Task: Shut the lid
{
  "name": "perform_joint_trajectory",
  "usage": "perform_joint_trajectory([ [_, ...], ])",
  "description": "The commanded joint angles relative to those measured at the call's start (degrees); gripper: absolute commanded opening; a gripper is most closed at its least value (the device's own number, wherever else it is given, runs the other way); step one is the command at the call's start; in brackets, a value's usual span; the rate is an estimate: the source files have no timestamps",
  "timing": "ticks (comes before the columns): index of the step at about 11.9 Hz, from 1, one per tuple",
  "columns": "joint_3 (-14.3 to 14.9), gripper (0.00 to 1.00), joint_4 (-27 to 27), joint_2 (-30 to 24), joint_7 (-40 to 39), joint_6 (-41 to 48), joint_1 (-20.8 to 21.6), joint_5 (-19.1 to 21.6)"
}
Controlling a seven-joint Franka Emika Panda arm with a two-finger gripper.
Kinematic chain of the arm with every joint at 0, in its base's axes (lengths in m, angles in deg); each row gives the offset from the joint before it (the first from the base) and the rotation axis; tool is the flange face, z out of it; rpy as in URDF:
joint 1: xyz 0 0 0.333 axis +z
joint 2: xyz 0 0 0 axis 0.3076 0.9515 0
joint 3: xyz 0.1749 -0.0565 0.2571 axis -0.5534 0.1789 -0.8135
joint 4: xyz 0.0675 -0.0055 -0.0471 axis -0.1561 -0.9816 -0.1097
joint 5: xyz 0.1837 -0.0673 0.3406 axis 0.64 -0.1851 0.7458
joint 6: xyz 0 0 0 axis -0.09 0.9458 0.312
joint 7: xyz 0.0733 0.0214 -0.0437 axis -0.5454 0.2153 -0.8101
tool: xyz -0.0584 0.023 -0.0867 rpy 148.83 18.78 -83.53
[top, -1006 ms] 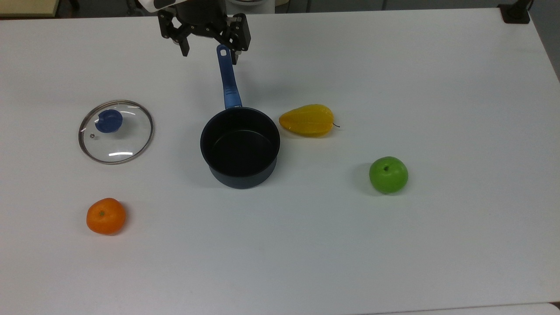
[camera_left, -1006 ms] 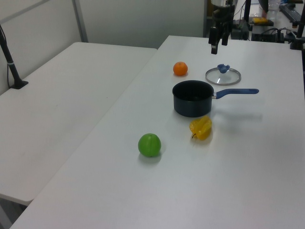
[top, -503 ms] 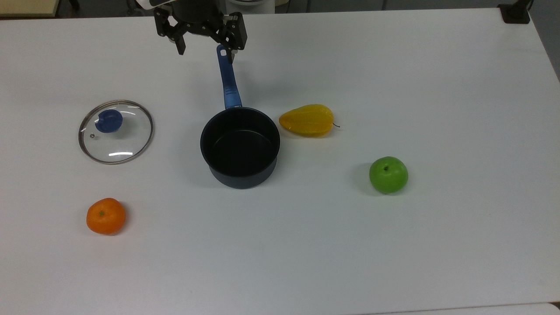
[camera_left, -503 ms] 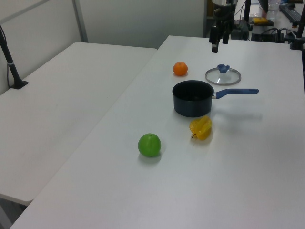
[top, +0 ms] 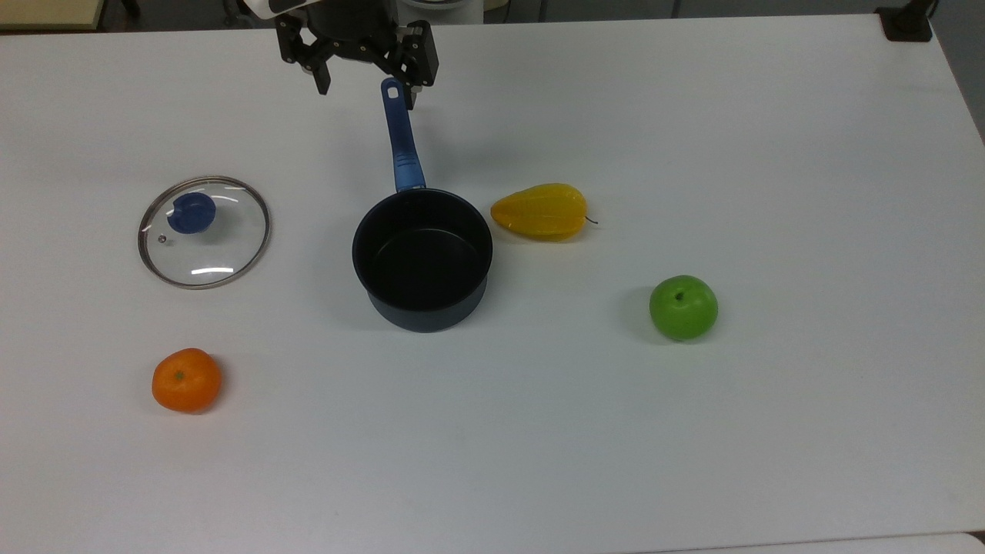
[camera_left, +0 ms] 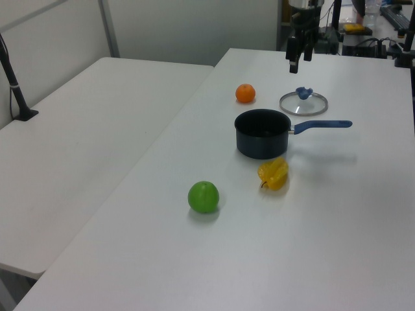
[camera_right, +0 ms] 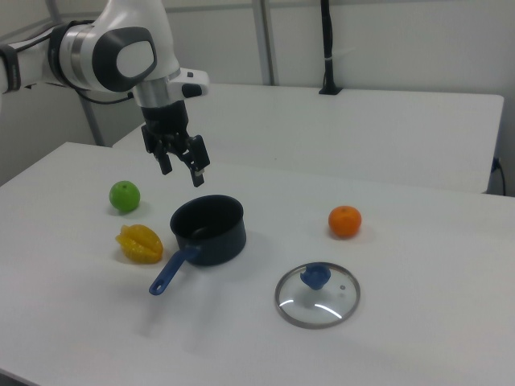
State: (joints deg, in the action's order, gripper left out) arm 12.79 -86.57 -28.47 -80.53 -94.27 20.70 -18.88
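Going left to right across the top view, the lid comes first: it lies flat on the white worktop, blue knob up, at about nine o'clock from the pan and well apart from it. Below the lid, at roughly six o'clock from it, sits an orange. Next is the pincer, at about twelve o'clock from the pan, hanging above the worktop near the tip of the pan's blue handle. Its fingers are spread wide and hold nothing. The pan stands open and empty, its handle pointing to twelve o'clock. A yellow fruit lies just beside the pan at about two o'clock, and a green apple rests farther off at about four o'clock.

In the right view the pincer hangs well above the pan, and the lid lies near the front of the worktop.

By my reading, none of the task is done. The lid is untouched and the pan uncovered. Left to do: bring the pincer over to the knob, close on it, lift the lid, carry it across to the pan and set it down centred on the rim.
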Motion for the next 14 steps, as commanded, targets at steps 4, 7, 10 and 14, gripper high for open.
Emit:
perform_joint_trajectory([
  [4,0.01,1.00,0.07,-1.55,0.39,1.73,-0.06,-0.71],
  [7,0.10,1.00,0.16,-1.55,0.30,1.82,-0.06,-0.63],
  [10,0.28,1.00,0.25,-1.37,0.21,1.65,-0.15,-0.45],
  [14,0.28,1.00,0.16,-1.29,0.21,1.65,-0.24,-0.36],
])
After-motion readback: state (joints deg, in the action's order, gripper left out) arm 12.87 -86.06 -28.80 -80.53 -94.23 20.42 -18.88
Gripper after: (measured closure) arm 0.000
